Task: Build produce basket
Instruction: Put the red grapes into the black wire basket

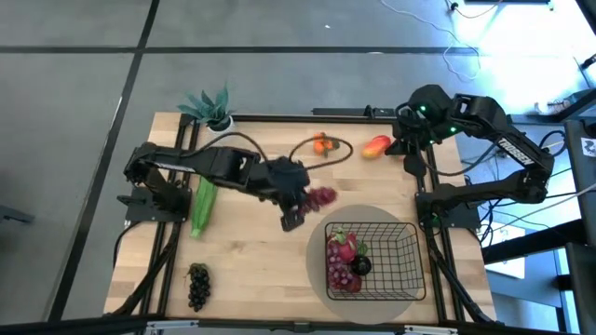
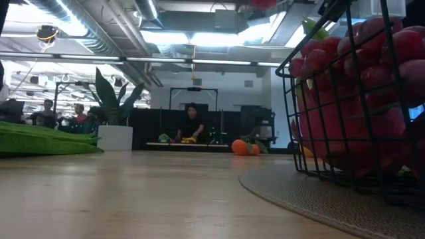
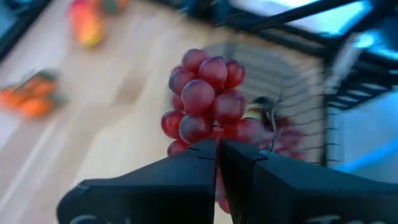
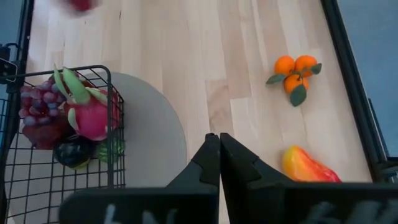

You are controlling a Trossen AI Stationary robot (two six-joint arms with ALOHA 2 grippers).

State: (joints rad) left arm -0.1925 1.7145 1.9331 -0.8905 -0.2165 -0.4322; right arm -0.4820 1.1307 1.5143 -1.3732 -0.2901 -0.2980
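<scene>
My left gripper (image 1: 309, 198) hangs above the table's middle, shut on a red grape bunch (image 3: 208, 93), just left of the basket. The black wire basket (image 1: 374, 261) stands on a round grey mat (image 1: 321, 251) at the near right. It holds a pink dragon fruit (image 4: 90, 115), purple grapes (image 4: 37, 109) and a dark fruit (image 4: 74, 151). A mango (image 1: 375, 146), tangerines (image 1: 321, 143), a green leafy stalk (image 1: 203, 205) and a dark grape bunch (image 1: 197, 284) lie on the table. My right gripper (image 4: 219, 142) is shut and holds nothing, raised at the far right near the mango. My left gripper pinches the red grape bunch between its two fingertips (image 3: 199, 155) at the bunch's near end (image 3: 214, 134); the fingers hide the exact spot. The fingers slant down from the table's left. The bunch sticks out beyond the fingertips, lifted clear of the table.
A blue-green plant in a white pot (image 1: 212, 110) stands at the far left edge. Black frame rails (image 1: 177, 223) run along the table's left and right sides. Bare wood lies between the stalk and the mat. People show in the room behind the table.
</scene>
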